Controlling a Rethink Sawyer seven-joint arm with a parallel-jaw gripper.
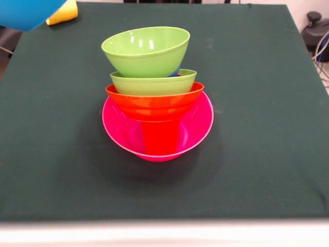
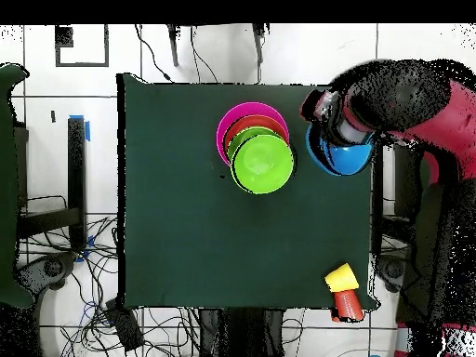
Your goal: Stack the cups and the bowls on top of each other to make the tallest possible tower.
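Observation:
The tower stands mid-table: a wide pink bowl (image 1: 198,128) holds a red cup (image 1: 161,140). Over the cup sit an orange bowl (image 1: 154,100), a lime green bowl (image 1: 153,83) and a second lime green bowl (image 1: 146,51), which is tilted. A sliver of dark blue (image 1: 176,72) shows between the green bowls. From overhead the tower (image 2: 257,153) is right of centre at the far side. My gripper (image 2: 337,125) is shut on the rim of the light blue bowl (image 2: 342,158), holding it in the air beside the tower. The bowl shows at the front view's top left (image 1: 28,13).
A yellow cup (image 2: 341,276) lies near the table's corner by the robot, also seen in the front view (image 1: 64,13). An orange-red cup (image 2: 349,305) lies just beyond it at the table's edge. The dark green cloth (image 1: 257,128) covers the table.

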